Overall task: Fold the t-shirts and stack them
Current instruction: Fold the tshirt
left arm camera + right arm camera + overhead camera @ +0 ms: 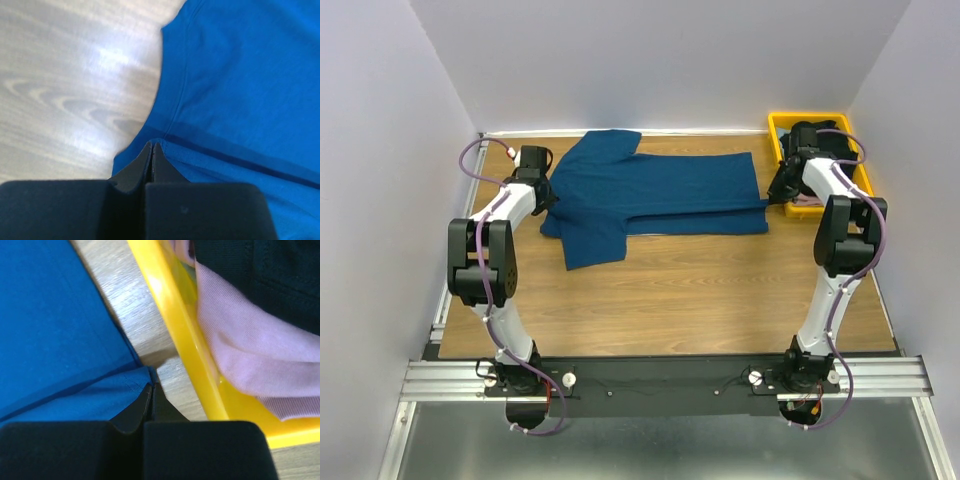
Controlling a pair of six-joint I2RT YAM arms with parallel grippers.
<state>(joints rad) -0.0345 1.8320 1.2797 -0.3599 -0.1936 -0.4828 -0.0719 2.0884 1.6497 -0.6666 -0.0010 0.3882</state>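
Navy t-shirt (650, 190) lies flat across the far half of the tabletop (700, 290), sleeves to the left, hem to the right. Left tool (151, 147) is pinched tight on its left edge, apparently with cloth between the tips, though that's hard to see. Right tool (151, 387) is clamped on the hem corner. Just beside it sits the yellow tray (780, 125), holding a pink t-shirt (240, 350) and a black t-shirt (260, 275).
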